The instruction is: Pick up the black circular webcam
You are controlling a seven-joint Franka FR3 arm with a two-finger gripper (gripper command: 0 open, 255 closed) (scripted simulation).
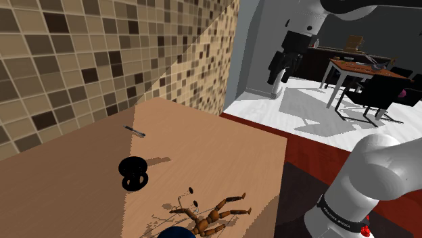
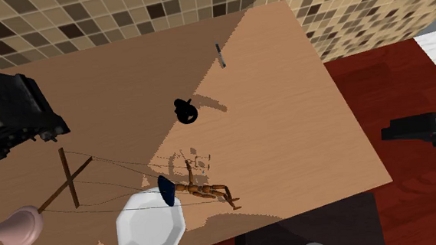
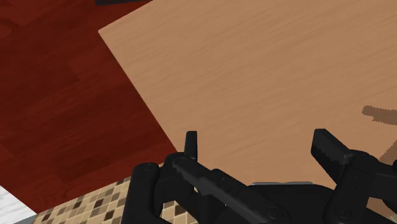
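- Wrist view: the gripper point(image 3: 259, 149) is open. Its two black fingers point(image 3: 191, 145) stand apart with nothing between them, above the wooden table point(image 3: 254, 63) near an edge that borders the dark red floor point(image 3: 57, 95).
- The black round webcam point(image 1: 133, 172) sits on the table with nothing touching it; its detail is hard to make out.
- Shoulder view: a thin grey object point(image 1: 135, 131), too small to identify, lies at the webcam's 12 o'clock.
- A wooden jointed mannequin point(image 1: 209, 216) lies at the webcam's 4 o'clock, apart from it.
- Second exterior view: a white octagonal plate point(image 2: 149, 225) and a black machine point(image 2: 13, 113) are cut off by the frame.
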